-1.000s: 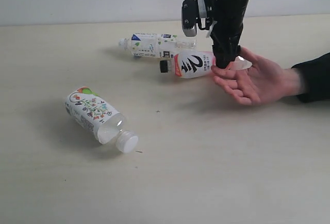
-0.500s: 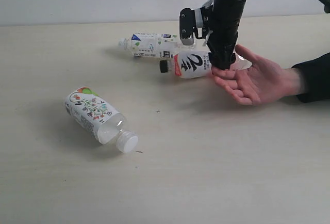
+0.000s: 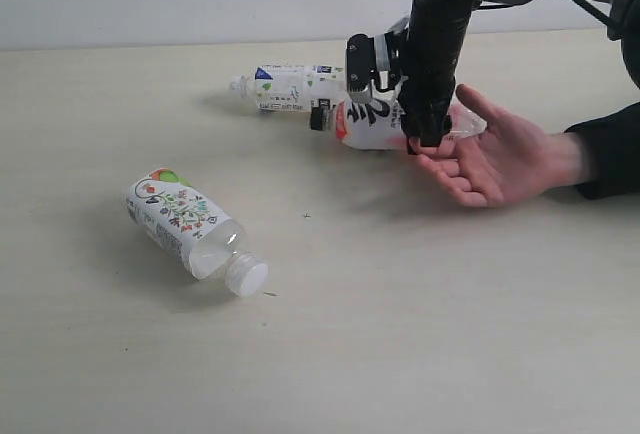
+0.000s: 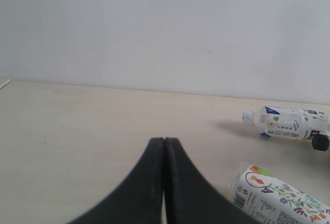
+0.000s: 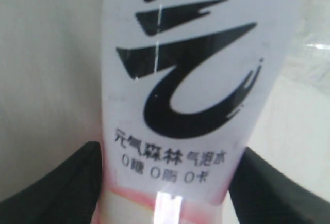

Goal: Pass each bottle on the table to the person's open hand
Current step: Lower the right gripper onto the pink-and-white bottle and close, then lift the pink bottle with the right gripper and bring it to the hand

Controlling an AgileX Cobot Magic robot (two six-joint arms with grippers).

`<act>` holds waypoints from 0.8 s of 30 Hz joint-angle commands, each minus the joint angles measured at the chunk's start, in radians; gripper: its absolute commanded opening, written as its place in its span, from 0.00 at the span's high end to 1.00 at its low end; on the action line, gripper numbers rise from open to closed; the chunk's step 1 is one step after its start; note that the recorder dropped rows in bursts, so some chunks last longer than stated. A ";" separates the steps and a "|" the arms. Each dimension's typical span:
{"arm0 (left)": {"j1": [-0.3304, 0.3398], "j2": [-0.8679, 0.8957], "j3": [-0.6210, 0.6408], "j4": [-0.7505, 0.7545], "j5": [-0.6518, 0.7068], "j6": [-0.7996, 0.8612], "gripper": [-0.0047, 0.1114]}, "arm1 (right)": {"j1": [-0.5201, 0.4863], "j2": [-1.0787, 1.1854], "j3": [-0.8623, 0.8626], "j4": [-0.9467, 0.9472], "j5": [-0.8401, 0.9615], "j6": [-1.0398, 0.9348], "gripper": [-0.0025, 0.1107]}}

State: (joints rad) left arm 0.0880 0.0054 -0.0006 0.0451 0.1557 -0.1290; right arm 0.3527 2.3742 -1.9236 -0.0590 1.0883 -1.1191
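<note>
Gripping: the right gripper [image 3: 424, 136] has its jaws closed on the script bottle [image 3: 370, 122], with 1 finger [image 5: 62, 182] against each side of the label.
Script bottle: held sideways, black cap toward 9 o'clock and clear base end toward 3 o'clock, on the table just behind the fingertips of the person's open hand [image 3: 500, 159]; I cannot tell whether it touches them.
Person's open hand: palm up at 3 o'clock of the table [image 3: 400, 334], with a black sleeve behind it.
Blue-and-green bottle [image 3: 292, 87]: on its side at 11 o'clock of the script bottle, just beside it, white cap toward 9 o'clock.
Floral bottle [image 3: 180, 219]: on its side at 8 o'clock of the table, well apart from the other 2, white cap toward 4 o'clock.
Left gripper [image 4: 164, 142]: jaws pressed together, with nothing between them.
</note>
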 commanded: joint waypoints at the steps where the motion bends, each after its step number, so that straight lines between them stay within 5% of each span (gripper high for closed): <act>1: -0.007 -0.005 0.001 0.001 -0.003 0.002 0.96 | 0.002 -0.003 0.004 0.000 -0.007 -0.002 0.59; 4: -0.007 -0.005 0.001 0.001 -0.003 0.002 0.96 | 0.002 -0.003 0.004 0.007 -0.001 -0.002 0.81; 8: -0.007 -0.005 0.001 0.001 -0.003 0.002 0.96 | 0.002 -0.003 0.004 0.005 0.003 -0.002 0.98; 24: -0.007 -0.005 0.001 0.001 -0.003 0.002 0.96 | 0.002 -0.070 0.000 -0.003 -0.018 -0.005 0.98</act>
State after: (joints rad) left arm 0.0880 0.0054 -0.0006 0.0451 0.1557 -0.1290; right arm 0.3527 2.3394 -1.9236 -0.0588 1.0844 -1.1191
